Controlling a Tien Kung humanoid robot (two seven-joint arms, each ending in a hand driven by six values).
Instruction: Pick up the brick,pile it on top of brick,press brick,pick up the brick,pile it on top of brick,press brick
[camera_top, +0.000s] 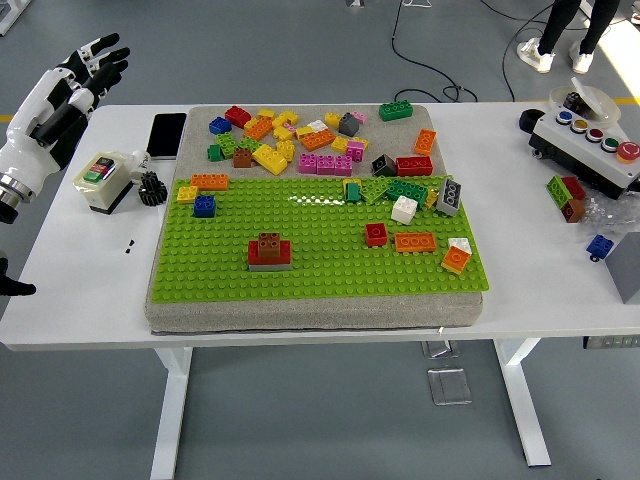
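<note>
Seemingly, the stacking is looking finished: a brown brick (269, 243) is sitting atop a red brick (270, 254) on the green baseplate (300, 270), while the left hand (66, 95) is hovering open, well apart at the table's left edge.

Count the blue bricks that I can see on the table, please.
3. One blue brick stands on the green plate's left side, one lies at the pile's far left, and one lies on the table near the right edge. Others may be hidden in the pile.

Robotics lab: grey floor, cables (430, 60), button control box (590, 145) on white table (80, 270).
</note>
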